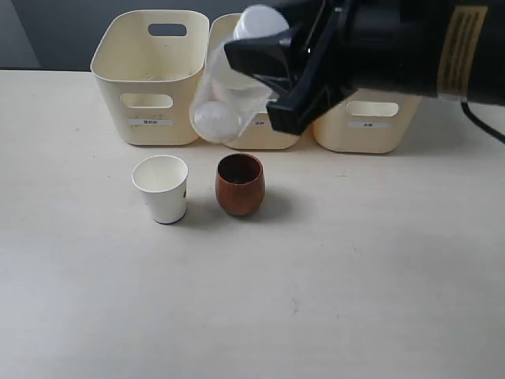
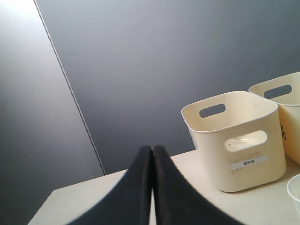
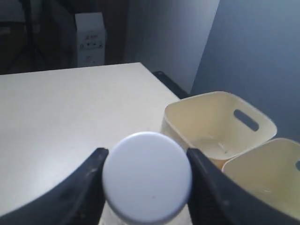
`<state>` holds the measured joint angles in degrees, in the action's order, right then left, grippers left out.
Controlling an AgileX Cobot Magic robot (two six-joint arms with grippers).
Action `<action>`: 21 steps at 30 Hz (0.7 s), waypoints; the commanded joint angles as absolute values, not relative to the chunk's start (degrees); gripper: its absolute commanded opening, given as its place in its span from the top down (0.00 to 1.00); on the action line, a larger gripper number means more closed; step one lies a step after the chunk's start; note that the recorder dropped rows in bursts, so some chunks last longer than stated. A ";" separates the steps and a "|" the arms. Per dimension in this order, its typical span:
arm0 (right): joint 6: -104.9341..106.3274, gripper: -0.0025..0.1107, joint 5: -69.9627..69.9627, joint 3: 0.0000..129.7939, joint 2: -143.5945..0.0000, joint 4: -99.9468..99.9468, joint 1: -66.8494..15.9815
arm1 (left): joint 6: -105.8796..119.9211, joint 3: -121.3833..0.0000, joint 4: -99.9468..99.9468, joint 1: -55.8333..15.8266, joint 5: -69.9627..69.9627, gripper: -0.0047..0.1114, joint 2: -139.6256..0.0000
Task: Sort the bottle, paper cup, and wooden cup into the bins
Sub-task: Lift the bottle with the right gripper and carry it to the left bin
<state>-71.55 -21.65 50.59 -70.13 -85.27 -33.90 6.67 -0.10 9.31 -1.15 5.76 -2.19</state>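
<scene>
My right gripper (image 1: 267, 77) is shut on the bottle (image 1: 223, 106), a clear plastic one with a white cap (image 1: 260, 21). It hangs tilted in the air in front of the middle bin (image 1: 264, 136). In the right wrist view the cap (image 3: 147, 185) fills the space between the black fingers of the right gripper (image 3: 146, 157). The white paper cup (image 1: 162, 189) and the reddish-brown wooden cup (image 1: 240, 185) stand upright side by side on the table, in front of the bins. My left gripper (image 2: 152, 150) is shut on nothing, high over the table to the left of the left bin (image 2: 234, 140).
Three cream bins stand in a row at the back: left (image 1: 150, 79), middle, right (image 1: 363, 126). A dark wall (image 2: 164, 56) rises behind them. A black cable (image 1: 483, 125) trails at the far right. The paper cup's rim (image 2: 295, 192) shows at the edge of the left wrist view.
</scene>
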 commanded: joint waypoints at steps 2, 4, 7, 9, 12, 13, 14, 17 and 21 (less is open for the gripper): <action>-61.25 0.98 -21.14 56.20 -74.91 -75.22 -33.72 | 6.54 0.00 9.34 -1.24 6.10 0.96 -2.05; -56.33 0.98 -23.35 58.64 -78.08 -71.04 -33.72 | 6.54 0.00 9.34 -1.24 6.10 0.96 -2.05; -47.83 0.98 -24.10 62.13 -82.94 -63.45 -33.72 | 6.54 0.00 9.34 -1.24 6.10 0.96 -2.05; -42.45 0.98 -24.73 64.57 -86.17 -59.93 -33.72 | 6.54 0.00 9.34 -1.24 6.10 0.96 -2.05; -34.98 0.98 -27.10 67.54 -91.61 -56.50 -33.72 | 6.54 0.00 9.34 -1.24 6.10 0.96 -2.05; -33.00 0.98 -27.74 68.59 -93.37 -55.07 -33.72 | 6.54 0.00 9.34 -1.24 6.10 0.96 -2.05; -30.36 0.98 -28.20 69.63 -95.11 -53.10 -33.72 | 6.54 0.00 9.34 -1.24 6.10 0.96 -2.05; -23.49 0.98 -28.98 72.61 -99.95 -46.66 -33.72 | 6.54 0.00 9.34 -1.24 6.10 0.96 -2.05; -16.52 0.98 -29.38 76.74 -105.68 -40.24 -33.72 | 6.54 0.00 9.34 -1.24 6.10 0.96 -2.05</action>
<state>-22.07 -28.50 74.02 -102.42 -45.27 -33.90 6.67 -0.10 9.31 -1.15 5.76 -2.19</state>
